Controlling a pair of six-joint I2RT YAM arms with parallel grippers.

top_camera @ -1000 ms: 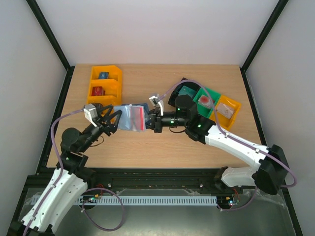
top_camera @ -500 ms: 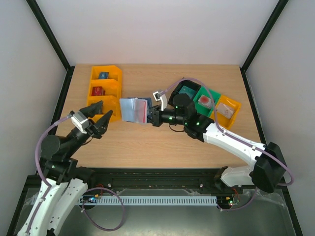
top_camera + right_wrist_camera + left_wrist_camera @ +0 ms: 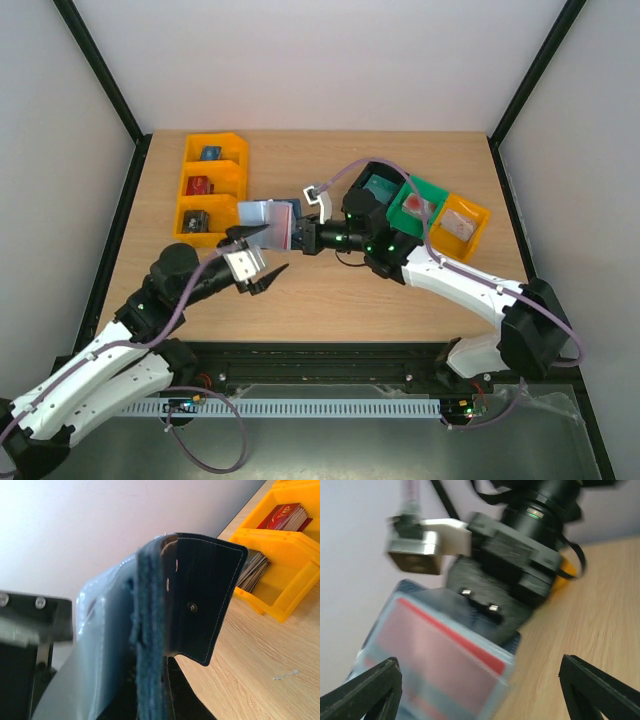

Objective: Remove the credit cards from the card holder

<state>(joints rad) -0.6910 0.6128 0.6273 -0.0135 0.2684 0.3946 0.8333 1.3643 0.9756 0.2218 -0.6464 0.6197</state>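
1. Nearest me, the left gripper (image 3: 260, 250) has its jaws spread wide and grips nothing. The tips sit just at the lower left corner of the card holder (image 3: 270, 222). I cannot tell whether they touch it.
2. The card holder is open and held up off the table (image 3: 330, 300), left of centre, between the two grippers.
3. In the left wrist view, a card (image 3: 432, 652) with a red band sits behind the holder's clear panel. The picture is blurred.
4. The right gripper (image 3: 303, 236) is clenched on the holder's right edge.
5. In the right wrist view, the navy flap (image 3: 202, 590) with its snap stud sticks out sideways.
6. Farthest off, the orange bin (image 3: 210, 185) is at far left. The black bin (image 3: 378, 182), green bin (image 3: 420, 205) and yellow bin (image 3: 465, 222) are at far right.
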